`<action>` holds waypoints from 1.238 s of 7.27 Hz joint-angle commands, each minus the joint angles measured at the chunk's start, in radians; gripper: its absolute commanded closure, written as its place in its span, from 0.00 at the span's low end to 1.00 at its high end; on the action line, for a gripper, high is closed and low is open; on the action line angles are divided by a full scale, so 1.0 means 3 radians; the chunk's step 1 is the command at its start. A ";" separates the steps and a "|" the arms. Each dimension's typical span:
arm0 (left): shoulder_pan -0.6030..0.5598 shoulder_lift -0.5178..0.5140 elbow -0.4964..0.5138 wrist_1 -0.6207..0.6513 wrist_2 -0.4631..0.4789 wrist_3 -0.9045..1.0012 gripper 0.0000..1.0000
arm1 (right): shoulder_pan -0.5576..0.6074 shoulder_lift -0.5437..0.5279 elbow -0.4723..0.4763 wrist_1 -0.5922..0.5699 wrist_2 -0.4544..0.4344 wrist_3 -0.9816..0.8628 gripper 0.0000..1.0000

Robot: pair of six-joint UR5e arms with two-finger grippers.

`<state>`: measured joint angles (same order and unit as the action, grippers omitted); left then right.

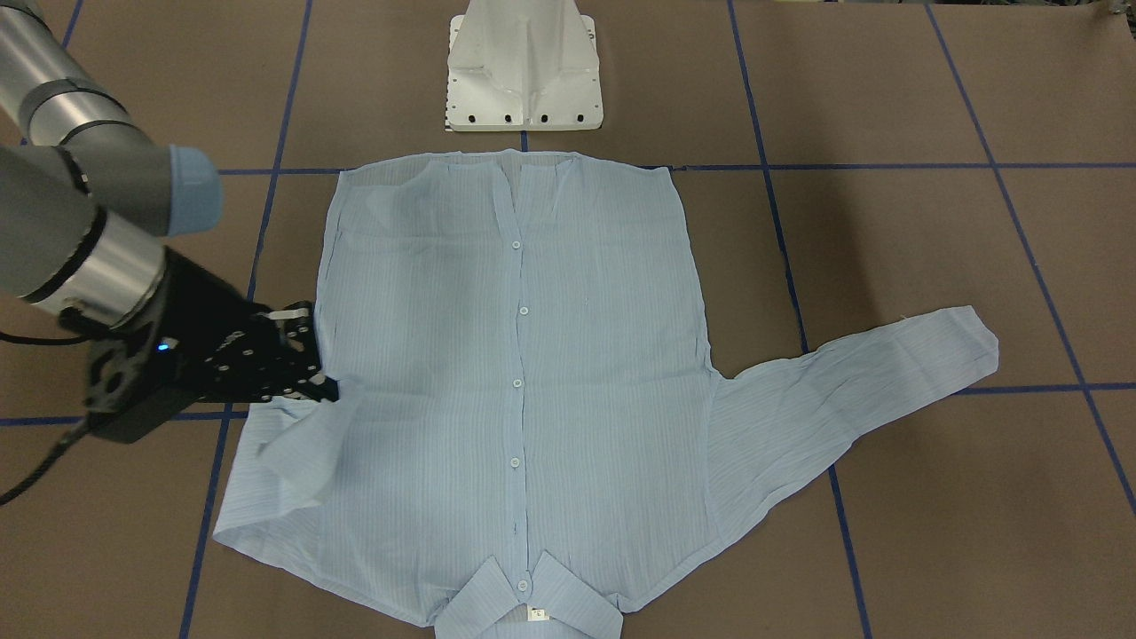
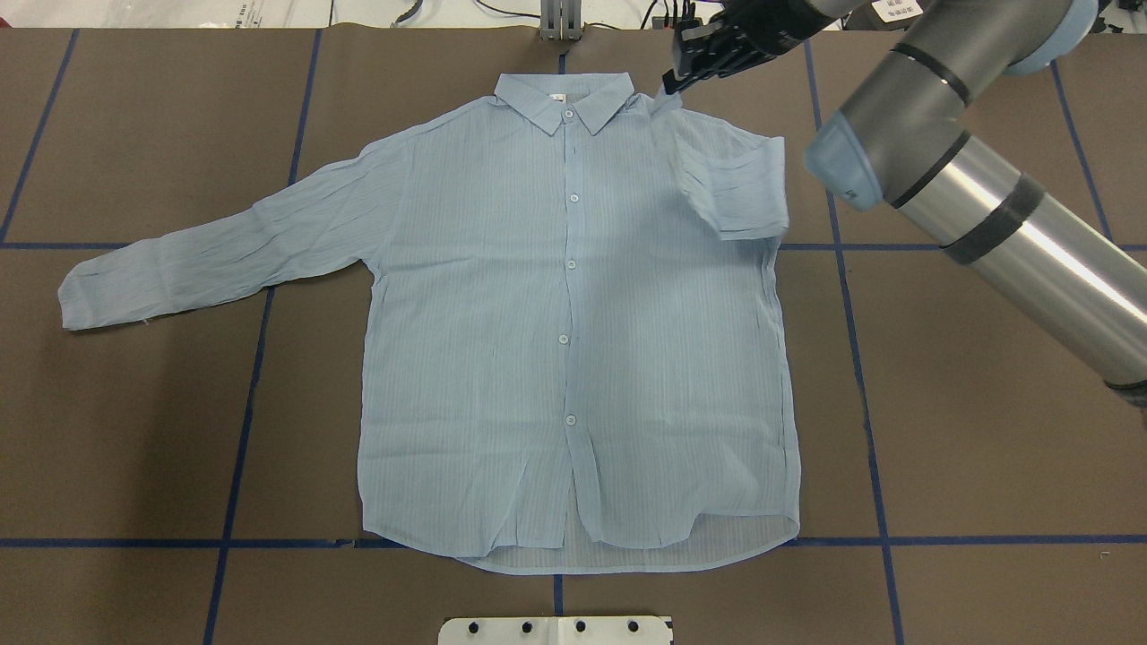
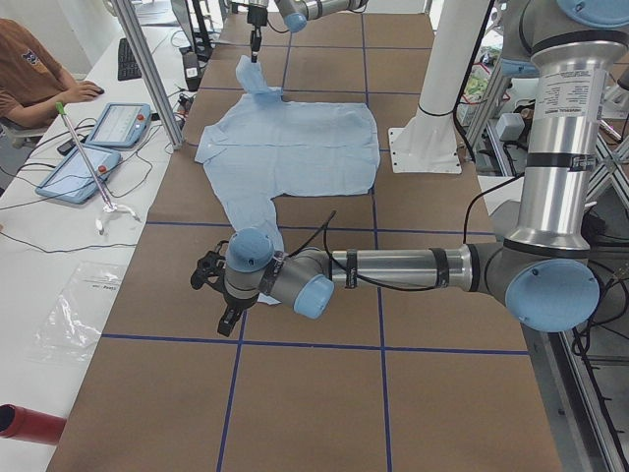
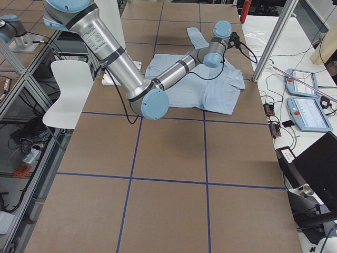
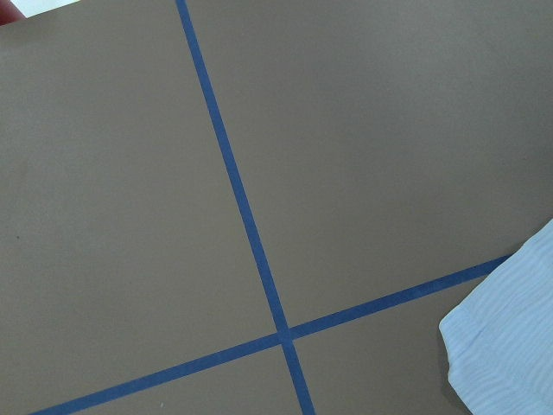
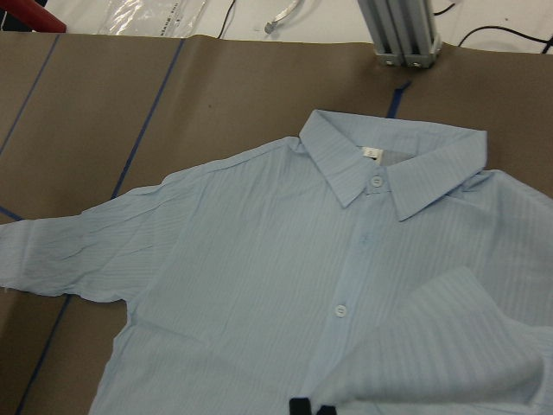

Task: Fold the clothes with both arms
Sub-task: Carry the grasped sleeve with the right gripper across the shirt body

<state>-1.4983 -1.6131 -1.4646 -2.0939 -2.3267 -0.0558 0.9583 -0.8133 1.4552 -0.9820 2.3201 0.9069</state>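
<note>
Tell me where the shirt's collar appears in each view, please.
Front-facing: collar bottom centre.
Overhead: collar top centre.
Exterior left: collar upper left, tiny.
Exterior right: collar right of centre, high.
Left wrist: not in it.
Right wrist: collar upper centre.
Landmark, exterior views: white pedestal past the opposite end of the shirt.

We log the shirt (image 2: 573,313) as light blue with fine stripes running along its length, buttons (image 2: 564,339) pale white, neck tag (image 1: 536,613) white. Table (image 2: 986,403) flat brown, gridded by dark-blue tape lines (image 2: 860,394). Right arm (image 2: 986,206) silver-grey with black bands, joint cap (image 2: 833,166) light blue, right gripper (image 2: 672,82) black with one small blue light. Left arm (image 3: 393,267) same silver-grey and light blue, left gripper (image 3: 228,320) black. Pedestal (image 1: 524,71) white, black holes along its edge
</note>
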 commanded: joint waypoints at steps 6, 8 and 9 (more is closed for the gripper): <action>-0.0001 0.0003 0.0070 0.0000 0.0009 -0.0013 0.00 | -0.1209 0.1166 -0.1699 0.0006 -0.1449 0.0025 1.00; 0.0004 -0.0033 0.0075 0.0005 0.0014 -0.0024 0.00 | -0.1475 0.1233 -0.1716 0.0112 -0.1862 0.0060 0.01; 0.0004 -0.0038 0.0091 0.0005 0.0014 -0.0029 0.00 | -0.1507 0.1238 -0.1706 0.0164 -0.1894 0.0187 0.01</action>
<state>-1.4978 -1.6204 -1.4413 -2.0929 -2.3230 -0.0625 0.5334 -0.4478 0.9453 -0.9548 1.7867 0.9306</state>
